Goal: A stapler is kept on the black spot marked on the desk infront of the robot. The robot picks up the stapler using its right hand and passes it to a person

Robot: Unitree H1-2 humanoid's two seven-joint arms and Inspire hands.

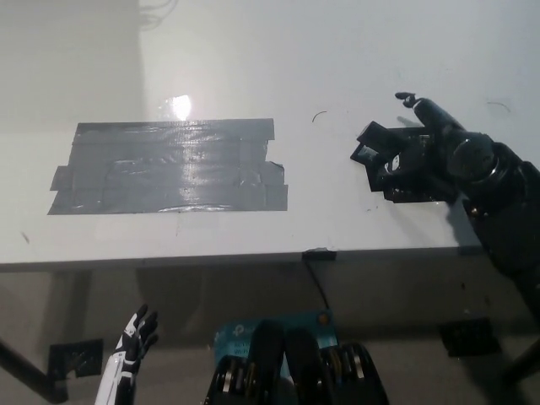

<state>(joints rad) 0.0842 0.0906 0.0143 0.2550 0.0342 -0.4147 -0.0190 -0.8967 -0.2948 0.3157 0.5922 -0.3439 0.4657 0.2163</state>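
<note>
A black stapler lies on the black spot at the right of the white desk. My black right hand comes in from the right and lies low over the stapler, covering its right part. The hand is open, with one fingertip still reaching out past the spot's far edge. The stapler rests on the desk. My white left hand hangs open at the lower left, below the desk's front edge.
A wide patch of grey tape covers the desk's left middle. The desk's front edge runs across the picture, with a black clip and cable hanging from it. Black tape marks lie on the floor.
</note>
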